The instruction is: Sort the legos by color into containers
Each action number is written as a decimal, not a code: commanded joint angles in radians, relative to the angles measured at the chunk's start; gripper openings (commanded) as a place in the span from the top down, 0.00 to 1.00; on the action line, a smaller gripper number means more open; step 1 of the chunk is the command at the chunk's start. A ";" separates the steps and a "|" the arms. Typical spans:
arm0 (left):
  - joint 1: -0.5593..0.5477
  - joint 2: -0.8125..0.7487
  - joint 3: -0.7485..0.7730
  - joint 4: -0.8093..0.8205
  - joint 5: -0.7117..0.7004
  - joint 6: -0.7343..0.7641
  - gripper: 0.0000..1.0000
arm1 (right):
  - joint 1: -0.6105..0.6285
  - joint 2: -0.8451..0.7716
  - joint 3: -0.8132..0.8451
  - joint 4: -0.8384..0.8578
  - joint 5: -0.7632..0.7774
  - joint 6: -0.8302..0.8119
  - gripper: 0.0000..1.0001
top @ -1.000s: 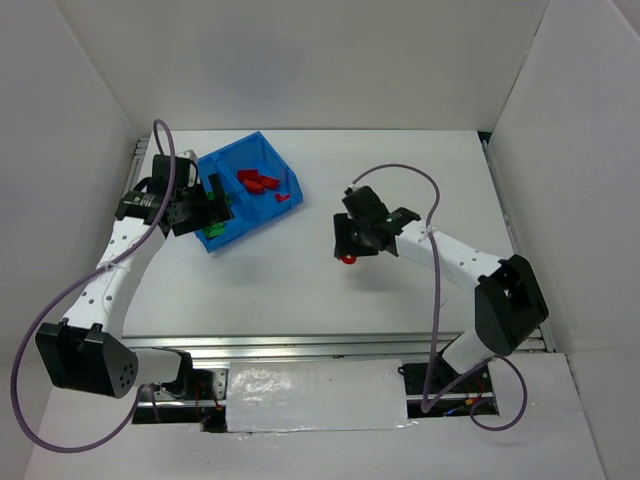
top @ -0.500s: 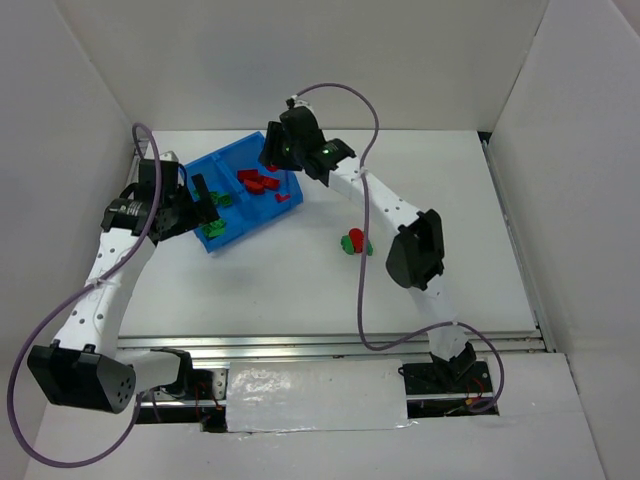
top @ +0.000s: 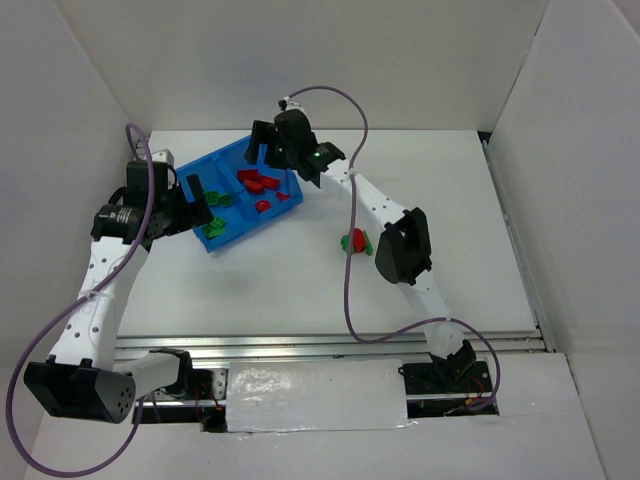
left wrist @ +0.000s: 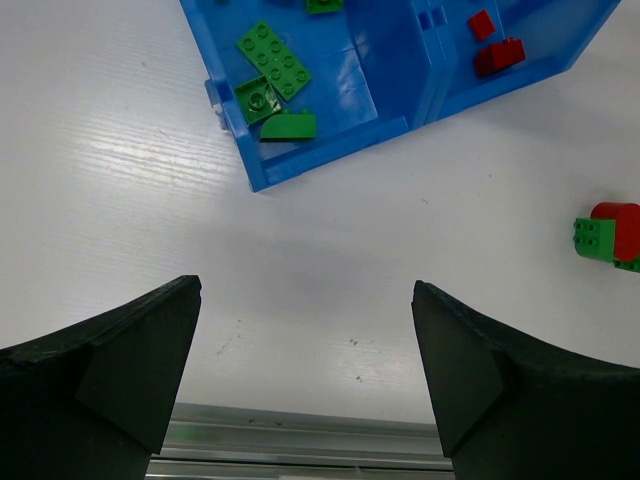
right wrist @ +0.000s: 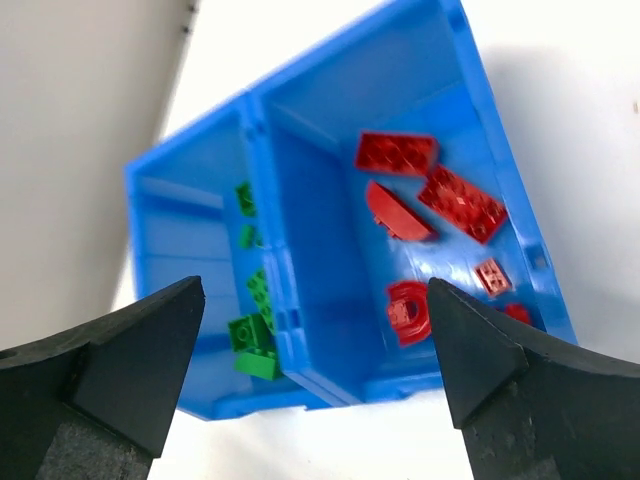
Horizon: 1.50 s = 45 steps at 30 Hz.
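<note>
Since the only piece outside the blue bin point(top: 250, 224) is the red-green clump point(top: 355, 241), your next move turns on where that clump lies. It rests on the table point(top: 450, 180), well apart from the bin, off to the bin's right and just beside the right arm's elbow point(top: 402, 248). Your right gripper point(right wrist: 315, 320) hangs over the bin with its jaws spread wide and nothing between them. Below it the red bricks point(right wrist: 460, 200) lie in the right compartment and the green bricks point(right wrist: 255, 340) in the left. From that hand the clump lies back toward the arm's own base, so you would likely have to draw the hand in rather than reach out. Your left gripper point(left wrist: 306, 300) is likewise wide and empty, poised over bare table near the bin's front corner. In its camera the clump shows at the far right edge, a green block on the left touching a rounded red one (more green peeks in beneath, cut off by the frame). Neither hand looks much nearer, but the clump sits on the right arm's side. It reads as compact rather than long, so no clear long axis can be told. Because red and green are joined, expect to need both hands to part them.
</note>
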 commanded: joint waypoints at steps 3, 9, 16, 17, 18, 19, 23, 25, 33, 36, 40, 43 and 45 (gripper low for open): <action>0.008 -0.004 0.002 0.008 0.015 0.042 0.01 | -0.018 -0.237 -0.107 0.082 -0.022 -0.087 0.00; 0.005 0.030 -0.015 0.025 0.075 0.016 0.00 | -0.139 -0.609 -0.674 -0.028 -0.059 -0.269 0.00; -0.031 0.059 -0.067 0.087 0.138 -0.025 0.01 | -0.156 -0.722 -0.983 -0.154 0.148 -0.313 0.00; -0.039 0.077 -0.067 0.090 0.141 -0.033 0.01 | -0.162 -0.730 -0.997 -0.154 0.165 -0.305 0.00; -0.039 0.088 -0.067 0.094 0.144 -0.036 0.00 | -0.171 -0.738 -1.006 -0.170 0.151 -0.287 0.00; -0.074 0.097 -0.052 0.093 0.143 -0.044 0.00 | -0.185 -0.736 -1.009 -0.170 0.122 -0.282 0.00; -0.151 0.142 -0.038 0.111 0.135 -0.070 0.01 | -0.205 -0.692 -1.034 -0.153 0.053 -0.320 0.00; -0.179 0.152 -0.047 0.128 0.149 -0.083 0.01 | -0.205 -0.645 -1.028 -0.154 0.056 -0.336 0.00; -0.206 0.140 -0.110 0.143 0.155 -0.099 0.00 | -0.218 -0.546 -1.041 -0.107 -0.044 -0.402 0.00; -0.206 0.131 -0.133 0.145 0.158 -0.102 0.00 | -0.216 -0.514 -1.025 -0.108 -0.093 -0.393 0.00; -0.207 0.113 -0.156 0.147 0.157 -0.104 0.00 | -0.214 -0.490 -1.031 -0.116 -0.073 -0.371 0.00; -0.207 0.105 -0.175 0.150 0.150 -0.105 0.00 | -0.207 -0.470 -1.032 -0.133 -0.009 -0.353 0.00; -0.207 0.106 -0.184 0.156 0.149 -0.107 0.01 | -0.205 -0.456 -1.031 -0.139 0.011 -0.351 0.01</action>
